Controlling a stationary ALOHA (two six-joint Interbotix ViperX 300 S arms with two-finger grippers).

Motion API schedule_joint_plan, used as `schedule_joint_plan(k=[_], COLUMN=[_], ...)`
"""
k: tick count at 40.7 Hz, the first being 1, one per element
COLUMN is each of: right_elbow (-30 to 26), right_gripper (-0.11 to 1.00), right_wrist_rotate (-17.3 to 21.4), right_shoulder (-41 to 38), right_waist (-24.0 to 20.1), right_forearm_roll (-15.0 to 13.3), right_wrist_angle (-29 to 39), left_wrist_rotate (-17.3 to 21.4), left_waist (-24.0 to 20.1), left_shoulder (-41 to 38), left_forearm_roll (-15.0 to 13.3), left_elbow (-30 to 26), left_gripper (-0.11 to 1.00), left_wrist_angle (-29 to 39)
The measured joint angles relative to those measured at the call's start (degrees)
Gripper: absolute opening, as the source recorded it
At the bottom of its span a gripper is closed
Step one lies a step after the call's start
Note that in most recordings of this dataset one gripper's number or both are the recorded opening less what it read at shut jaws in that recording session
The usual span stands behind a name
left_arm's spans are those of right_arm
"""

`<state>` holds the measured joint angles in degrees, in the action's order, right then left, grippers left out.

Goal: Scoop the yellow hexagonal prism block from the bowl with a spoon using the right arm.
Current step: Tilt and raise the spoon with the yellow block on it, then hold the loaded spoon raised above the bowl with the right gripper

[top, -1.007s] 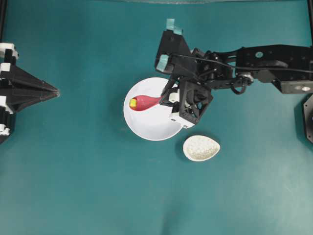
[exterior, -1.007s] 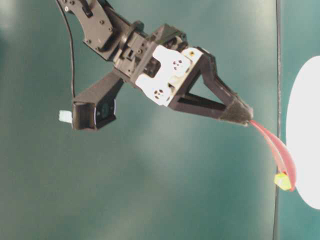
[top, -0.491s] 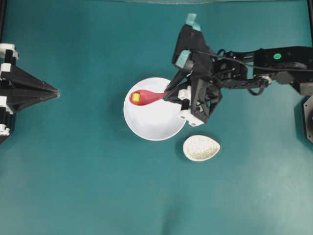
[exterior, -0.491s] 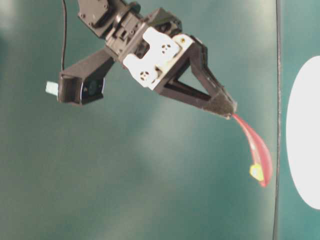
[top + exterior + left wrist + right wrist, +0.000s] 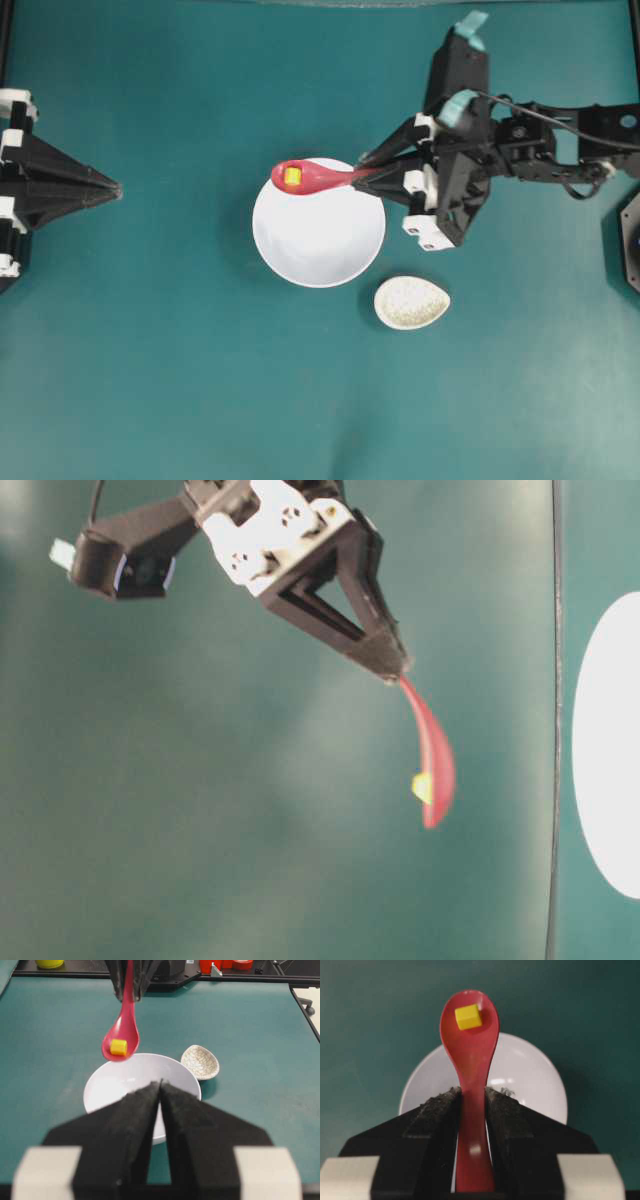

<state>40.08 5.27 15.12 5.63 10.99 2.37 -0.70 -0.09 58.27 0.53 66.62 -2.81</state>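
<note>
Spoon (image 5: 318, 177) risen clear above bowl (image 5: 318, 240) rim, yellow block (image 5: 293, 176) aboard; right pincer (image 5: 362, 176) pinching handle; left pincer (image 5: 112, 187) pressed together.

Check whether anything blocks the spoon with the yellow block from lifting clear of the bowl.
Nothing visible does. The right gripper is shut on the spoon, whose scoop carries the yellow block above the bowl, over its far rim. The speckled dish sits off to the side and the left gripper is far away.
</note>
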Motion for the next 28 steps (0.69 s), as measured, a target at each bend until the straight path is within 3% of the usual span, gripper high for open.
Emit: schedule_joint_plan(k=[11,28], right_elbow=[3.9,4.6], right_gripper=[0.24,0.24], right_wrist_rotate=[-0.1,-0.2], right_shoulder=[2.7,3.1], right_waist=[-0.6,-0.7], right_forearm_roll=[0.0,-0.1], right_wrist_angle=[-5.7,-6.5], left_wrist_rotate=[0.0,0.0], left_waist=[0.0,0.0], left_shoulder=[0.0,0.0], left_forearm_roll=[0.0,0.1], left_elbow=[-0.1,0.0], left_gripper=[0.11,0.11], left_wrist_angle=[0.1,0.1])
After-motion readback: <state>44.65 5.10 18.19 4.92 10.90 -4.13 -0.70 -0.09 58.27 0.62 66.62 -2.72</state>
